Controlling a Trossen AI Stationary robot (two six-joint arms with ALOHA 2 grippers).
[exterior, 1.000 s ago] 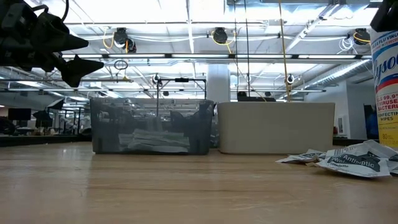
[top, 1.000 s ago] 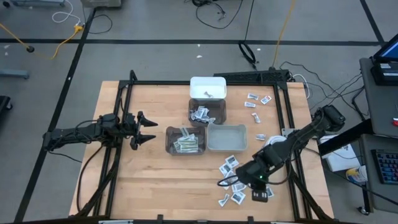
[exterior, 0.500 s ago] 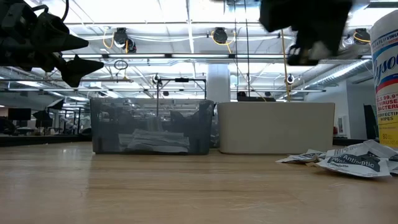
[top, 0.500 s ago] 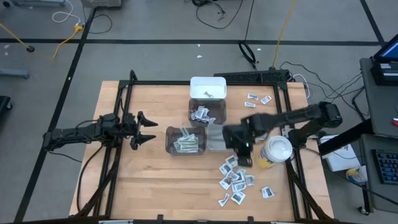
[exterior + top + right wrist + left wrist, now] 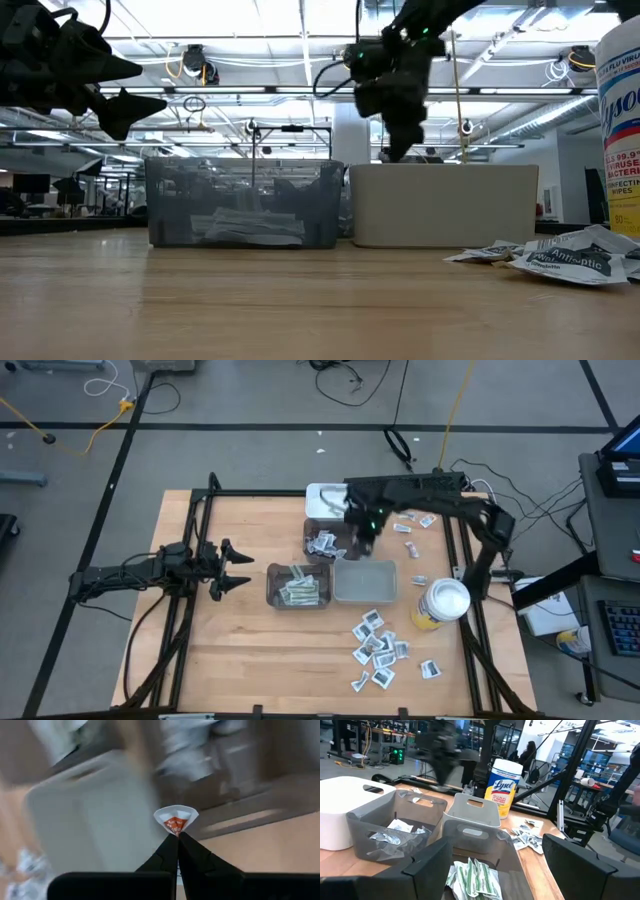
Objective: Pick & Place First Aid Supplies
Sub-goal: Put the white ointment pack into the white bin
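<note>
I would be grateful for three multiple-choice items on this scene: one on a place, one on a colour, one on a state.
1. Where is the right gripper?
A. over the bins at the table's middle
B. beside the left arm
C. off the table

2. What colour marks the small packet it holds?
A. green
B. red
C. purple

3. How is the left gripper?
A. shut on a packet
B. open, holding nothing
C. inside a bin

Answers: 1 A, the high view shows it above the bins. 2 B, the right wrist view shows red print. 3 B, its fingers are spread over bare table.
</note>
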